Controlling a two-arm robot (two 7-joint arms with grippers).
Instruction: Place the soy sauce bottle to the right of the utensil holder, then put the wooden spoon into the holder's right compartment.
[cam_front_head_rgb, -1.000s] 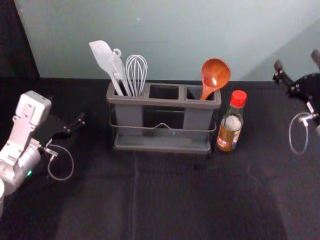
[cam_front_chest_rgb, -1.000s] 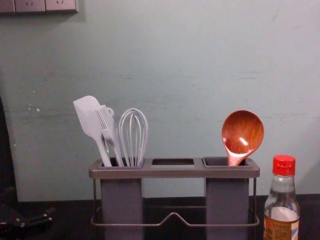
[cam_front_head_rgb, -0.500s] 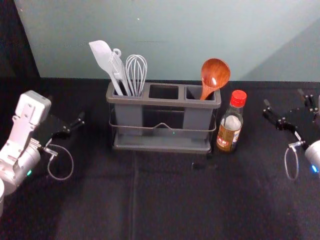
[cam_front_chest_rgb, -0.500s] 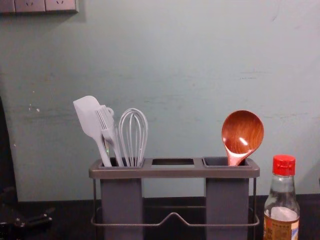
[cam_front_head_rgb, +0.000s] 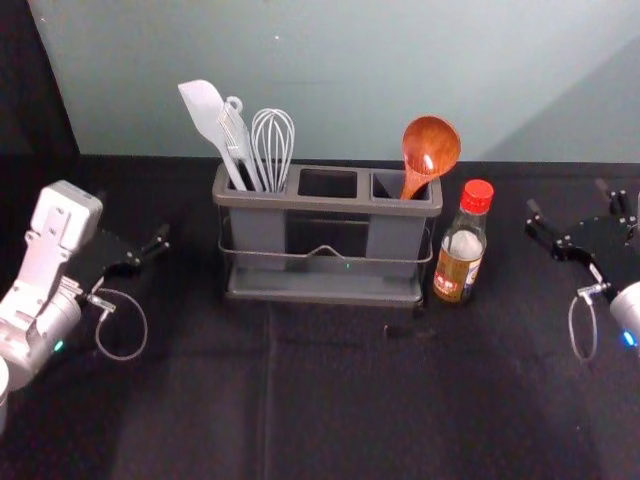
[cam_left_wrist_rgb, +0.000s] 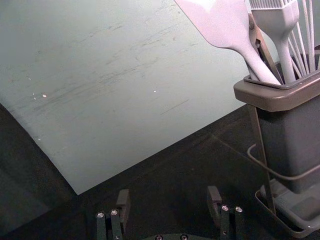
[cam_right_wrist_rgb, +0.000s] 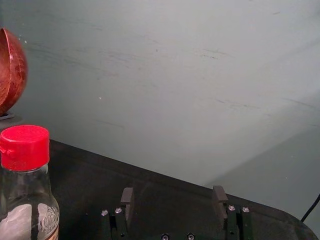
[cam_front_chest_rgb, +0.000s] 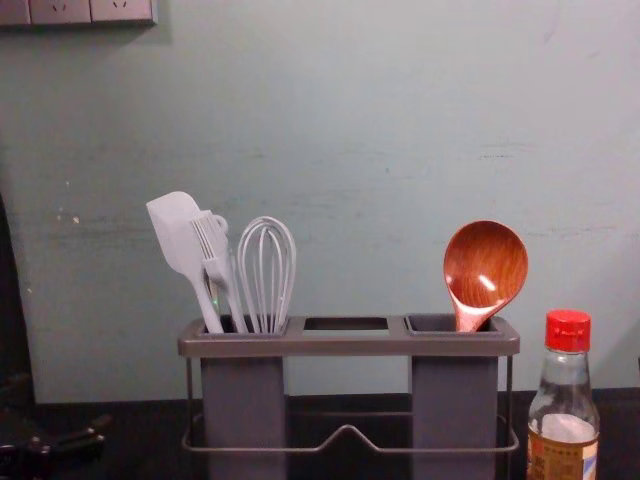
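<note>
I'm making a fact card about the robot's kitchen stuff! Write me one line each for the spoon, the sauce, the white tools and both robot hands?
wooden spoon: in the right compartment of the utensil holder, bowl up
soy sauce bottle: upright, red cap, right of the holder
left compartment: spatula, brush, whisk
left hand: open, left of the holder
right hand: open, right of the bottle

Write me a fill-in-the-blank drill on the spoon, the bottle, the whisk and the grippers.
1. The wooden spoon stands in the utensil holder's ____ compartment.
2. The cap on the soy sauce bottle is coloured ____.
3. The whisk shares the ____ compartment with the spatula.
4. The left gripper, left of the holder, and the right gripper, right of the bottle, both have ____ fingers.

Missing words: right; red; left; open.
</note>
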